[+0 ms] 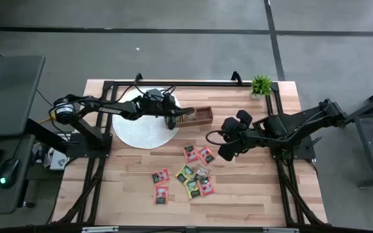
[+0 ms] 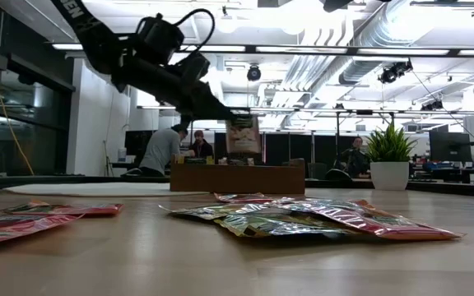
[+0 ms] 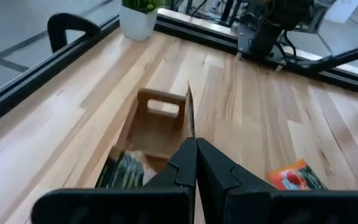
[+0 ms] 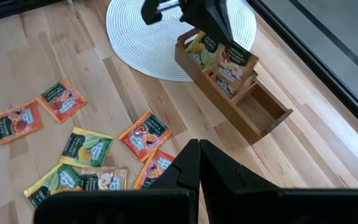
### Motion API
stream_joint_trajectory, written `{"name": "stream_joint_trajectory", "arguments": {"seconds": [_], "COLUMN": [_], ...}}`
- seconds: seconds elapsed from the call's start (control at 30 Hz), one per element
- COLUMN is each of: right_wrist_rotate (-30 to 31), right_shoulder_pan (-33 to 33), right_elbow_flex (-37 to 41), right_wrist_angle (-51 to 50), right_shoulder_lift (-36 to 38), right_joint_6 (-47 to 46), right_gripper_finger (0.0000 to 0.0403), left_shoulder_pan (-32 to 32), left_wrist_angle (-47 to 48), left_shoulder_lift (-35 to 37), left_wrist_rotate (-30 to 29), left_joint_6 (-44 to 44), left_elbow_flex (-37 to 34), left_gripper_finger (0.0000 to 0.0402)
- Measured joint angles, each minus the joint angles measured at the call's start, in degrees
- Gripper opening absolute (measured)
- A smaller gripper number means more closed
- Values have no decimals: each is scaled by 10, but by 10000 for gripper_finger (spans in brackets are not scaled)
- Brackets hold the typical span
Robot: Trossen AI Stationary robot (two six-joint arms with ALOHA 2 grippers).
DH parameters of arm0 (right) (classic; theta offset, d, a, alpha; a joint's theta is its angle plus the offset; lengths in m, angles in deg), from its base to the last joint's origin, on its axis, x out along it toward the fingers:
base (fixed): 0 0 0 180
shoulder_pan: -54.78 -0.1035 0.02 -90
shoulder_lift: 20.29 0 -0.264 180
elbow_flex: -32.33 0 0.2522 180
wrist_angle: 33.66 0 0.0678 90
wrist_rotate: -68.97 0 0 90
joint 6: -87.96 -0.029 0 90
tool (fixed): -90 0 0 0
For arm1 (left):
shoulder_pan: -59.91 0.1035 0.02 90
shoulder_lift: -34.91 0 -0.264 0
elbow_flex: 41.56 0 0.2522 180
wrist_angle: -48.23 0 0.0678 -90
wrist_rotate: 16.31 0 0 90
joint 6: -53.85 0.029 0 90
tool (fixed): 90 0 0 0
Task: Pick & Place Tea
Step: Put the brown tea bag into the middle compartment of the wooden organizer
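Over the wooden tray [image 1: 198, 116], your left gripper [image 1: 172, 120] hangs with its fingers pinched on one tea packet [image 4: 236, 65], holding it upright above the tray's middle compartment (an earlier packet [image 4: 205, 48] already stands in the end compartment nearest the round white mat [image 1: 129, 127]). Your right gripper [image 1: 226, 153] waits above bare table [image 1: 258, 194], fingers pressed together and holding nothing. You'll see the loose tea packets [image 1: 196, 182] scattered flat on the wood, well apart from the tray, green, yellow and red mixed. A small potted plant [image 1: 261, 85] sits at the far corner.
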Motion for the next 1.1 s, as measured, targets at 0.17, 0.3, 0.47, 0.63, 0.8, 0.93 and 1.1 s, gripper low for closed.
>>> {"name": "stream_joint_trajectory", "arguments": {"seconds": [0.17,0.3,0.47,0.63,0.8,0.93,1.1], "right_wrist_rotate": [0,-1,-1,-1,-1,-1,-1], "right_shoulder_pan": [0,0,0,0,0,0,0], "right_elbow_flex": [0,0,0,0,0,0,0], "right_wrist_angle": [1,2,2,2,2,2,2], "right_shoulder_lift": [0,0,0,0,0,0,0], "right_joint_6": [0,-2,-3,-3,-3,-3,-3], "right_gripper_finger": [2,3,3,3,3,3,3], "left_shoulder_pan": [0,0,0,0,0,0,0], "left_wrist_angle": [16,68,86,125,142,138,142], "left_shoulder_lift": [-31,-33,-34,-34,-34,-34,-34], "left_wrist_rotate": [-6,-36,-36,-53,-75,-82,-91], "left_joint_6": [0,5,15,9,12,14,13], "left_elbow_flex": [25,39,41,41,41,41,41], "left_gripper_finger": [0,0,0,0,0,0,0]}}
